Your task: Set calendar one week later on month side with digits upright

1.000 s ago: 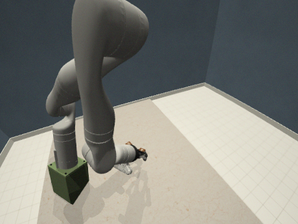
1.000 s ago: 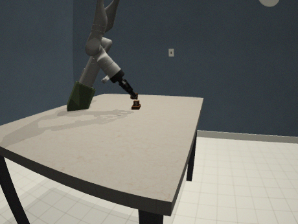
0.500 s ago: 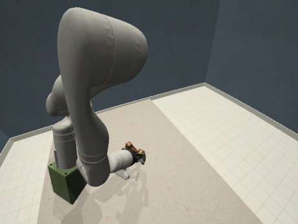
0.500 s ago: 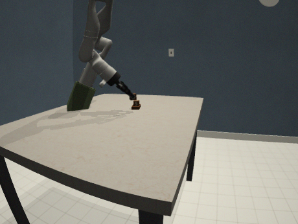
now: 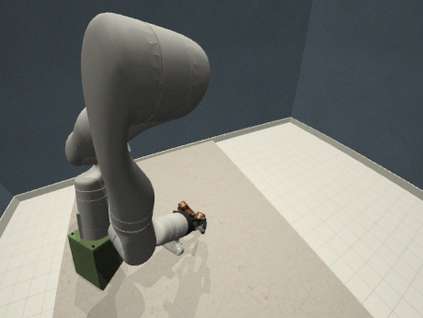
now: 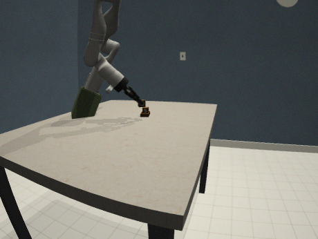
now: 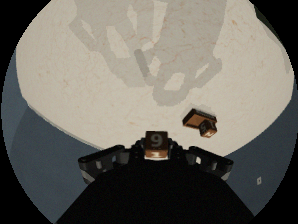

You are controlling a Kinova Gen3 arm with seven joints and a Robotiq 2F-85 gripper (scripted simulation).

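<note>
Jaws (image 5: 202, 224) (image 6: 142, 103) partly closed on the small brown wooden cube marked 9 (image 5: 199, 215) (image 6: 142, 102) (image 7: 156, 139) — probably light, stiff, smooth; best gripped by opposite side faces, clear of the tray below.

The digit on the tray cube (image 7: 208, 129) at four o'clock in the wrist view is too small to tell. The top edge cuts off the arm (image 6: 108, 17) at eleven o'clock in the exterior view.

Raised brown cube (image 5: 200, 215) (image 6: 142, 103) (image 7: 156, 140), another cube (image 6: 145, 110) (image 7: 208, 129) in tray (image 6: 144, 114) (image 7: 196, 120)
</note>
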